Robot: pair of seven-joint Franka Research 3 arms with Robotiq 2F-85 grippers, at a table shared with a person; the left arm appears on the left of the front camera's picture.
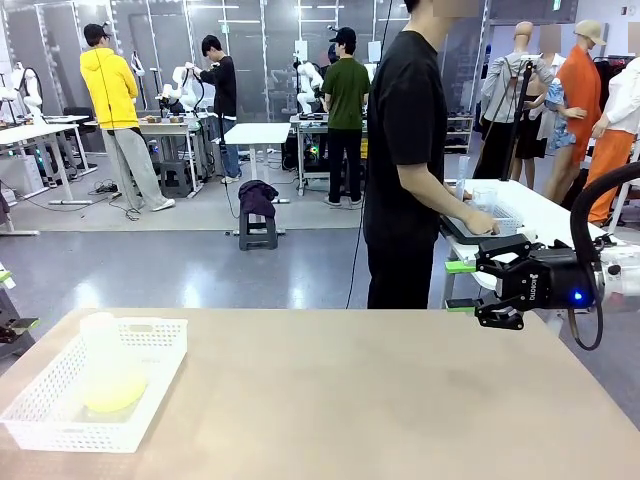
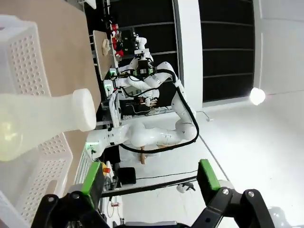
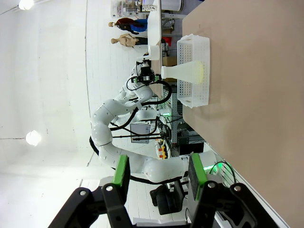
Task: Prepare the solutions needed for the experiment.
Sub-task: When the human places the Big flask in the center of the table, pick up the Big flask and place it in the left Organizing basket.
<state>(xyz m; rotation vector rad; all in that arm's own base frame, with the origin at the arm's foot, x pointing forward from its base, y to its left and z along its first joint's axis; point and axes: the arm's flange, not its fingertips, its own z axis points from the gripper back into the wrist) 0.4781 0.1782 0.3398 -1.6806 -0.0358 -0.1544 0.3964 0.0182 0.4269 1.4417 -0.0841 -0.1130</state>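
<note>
Nearest the front camera sits the white perforated basket (image 1: 45,400) at the table's left corner, and inside it stands the frosted conical flask (image 1: 108,370), the solutions (image 1: 115,393) showing as a pale yellow pool in its wide base. The tan table (image 1: 380,400) stretches bare across to the far edge.

Over on the right, the right arm reaches in sideways well above table height, black wrist level, blue light glowing. The right gripper (image 1: 460,286) points toward picture left, green pads stacked one above the other, jaws partly apart with nothing between them. It hangs off the table's far right edge, well apart from the flask, with open tabletop between the two. From the right wrist camera, the right gripper (image 3: 158,175) frames the view with empty air between its pads, and the basket (image 3: 194,71) with the flask (image 3: 185,71) shows far off across the table.

The left gripper (image 2: 150,180) in its own wrist view stands spread wide, holding nothing. The flask (image 2: 42,121) lies close, its neck and mouth just beyond the fingers and off to one side, the basket wall (image 2: 40,61) around it.

Behind the table, a person (image 1: 405,150) in black stands at the far side, a hand (image 1: 483,224) resting on a tray (image 1: 470,235) at a side table.
</note>
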